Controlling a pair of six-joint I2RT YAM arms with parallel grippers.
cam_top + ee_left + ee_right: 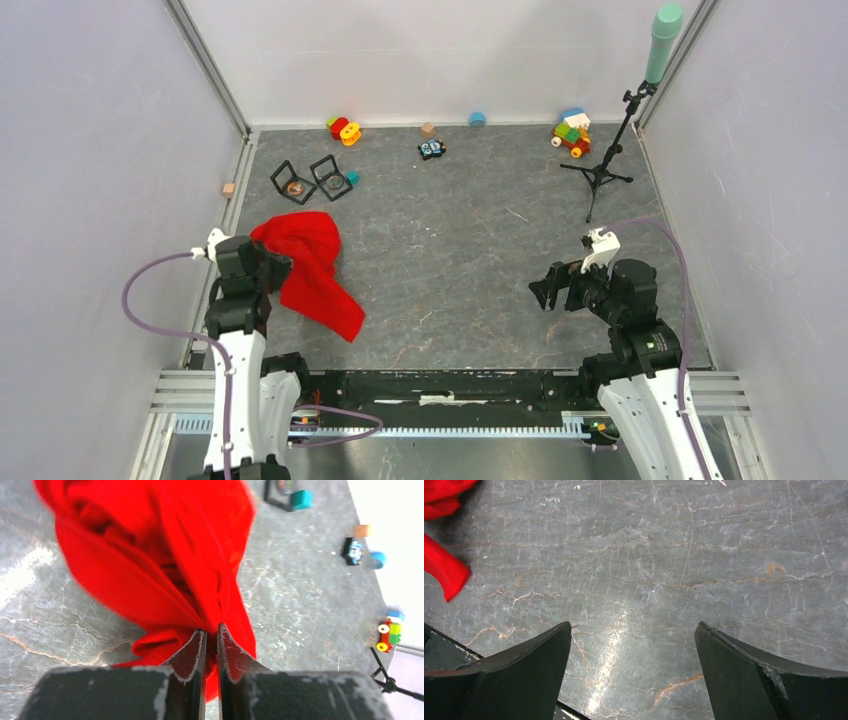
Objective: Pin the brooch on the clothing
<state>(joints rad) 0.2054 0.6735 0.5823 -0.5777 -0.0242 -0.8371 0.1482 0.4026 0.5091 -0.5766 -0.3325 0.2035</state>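
Looked down on a grey marbled table [470, 260] boxed by white walls. Found the red T-shirt [312, 268] bunched at the left side, one tail trailing toward the near edge. Saw the left gripper [210, 629] clamped on a fold of that cloth, fingers almost meeting. Saw the right gripper [634, 630] spread wide above bare table at the right, well apart from the shirt. Noted a black tripod [598, 170] carrying a green tube at far right, two black square frames [312, 180] just beyond the shirt, and small colourful toys [570, 132] near the far wall.
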